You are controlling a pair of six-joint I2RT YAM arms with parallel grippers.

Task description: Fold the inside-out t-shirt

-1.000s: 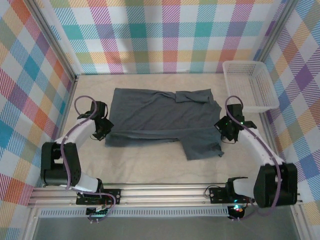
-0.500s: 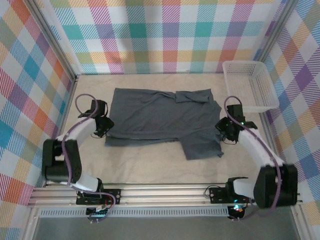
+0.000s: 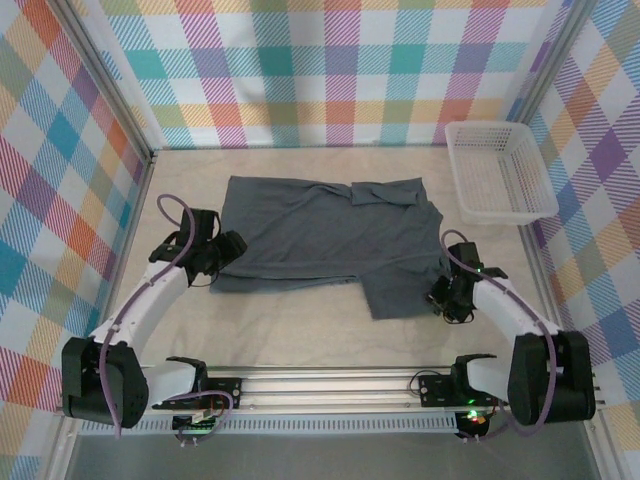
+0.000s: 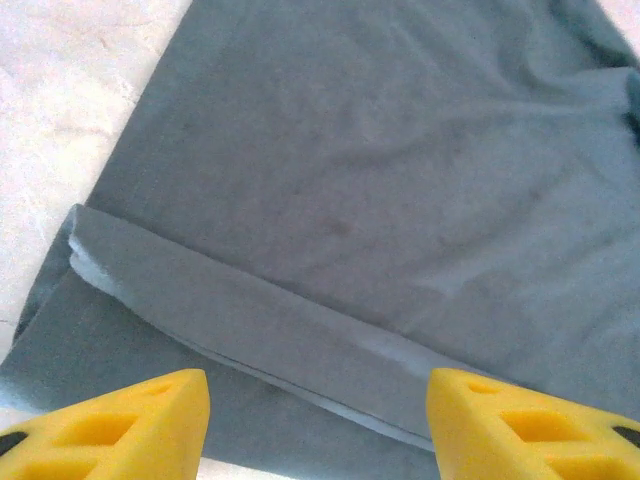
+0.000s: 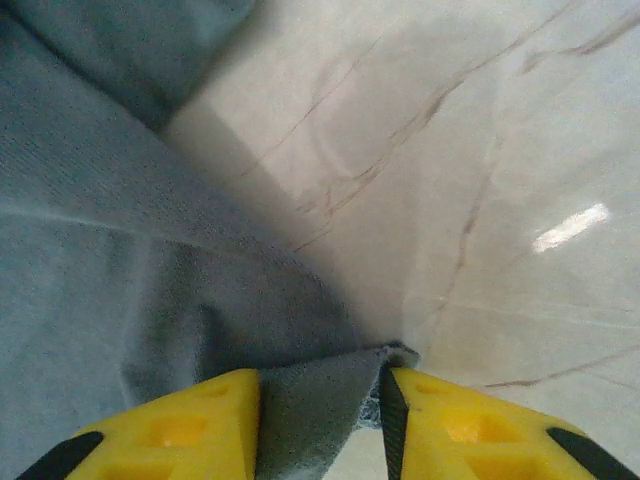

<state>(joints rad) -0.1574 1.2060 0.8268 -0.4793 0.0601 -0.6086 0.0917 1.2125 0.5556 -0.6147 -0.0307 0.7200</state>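
I see the pale counter [image 3: 300, 330] boxed in by checked walls [image 3: 340, 70], and most of its middle is taken by the inside-out t-shirt [image 3: 320, 235]. It lies spread out and fairly flat, dark slate-grey. One part juts toward the near edge on the right, and a sleeve is folded over on top at the far right. The white basket [image 3: 455, 175] stands in the far right corner, apart from the shirt.

My left tool [image 3: 232, 245] is at the shirt's left edge. In the left wrist view its yellow fingers [image 4: 130, 420] stand well apart with nothing between them, so it is released. It hangs over the near hem, where a narrow strip of cloth [image 4: 260, 320] is turned back on itself.

My right tool [image 3: 437, 297] is at the near right corner of the shirt. In the right wrist view its fingers [image 5: 190, 420] are drawn close, with a small corner of grey cloth [image 5: 315, 390] filling the gap between them. I read it as closing on the shirt's edge, low against the counter.
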